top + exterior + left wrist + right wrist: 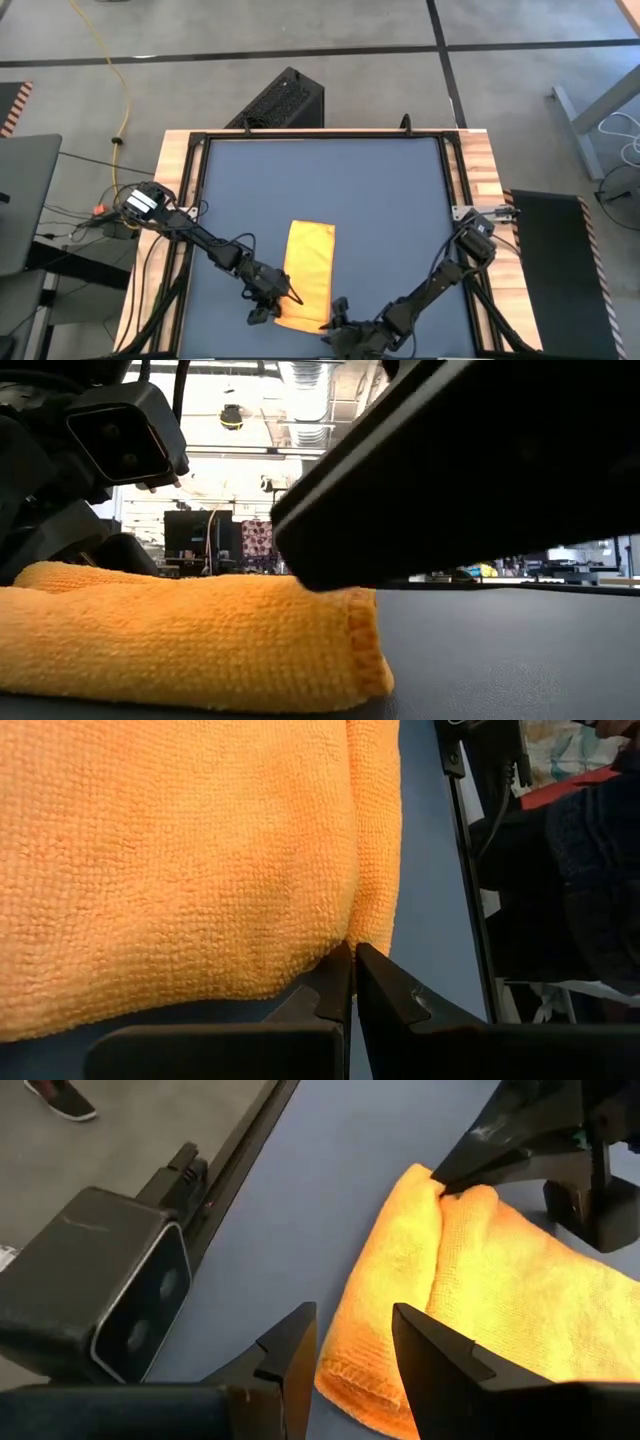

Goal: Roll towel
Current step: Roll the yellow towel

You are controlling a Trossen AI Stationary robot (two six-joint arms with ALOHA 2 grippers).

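Towel (307, 272) lies as a folded strip on the counter's (380, 200) near edge. Left claw (445, 1188) clamped on its near corner; right claw (352, 1348) apart just beside the other. Risk: a one-sided pull skews the roll.

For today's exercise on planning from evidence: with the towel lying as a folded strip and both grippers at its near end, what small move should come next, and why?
Probably the right gripper should ease forward and close on the towel's near corner. Its fingers stand open just short of that edge, while the left gripper is already shut on the other corner. With both corners pinched, the end could be turned over to start the roll.
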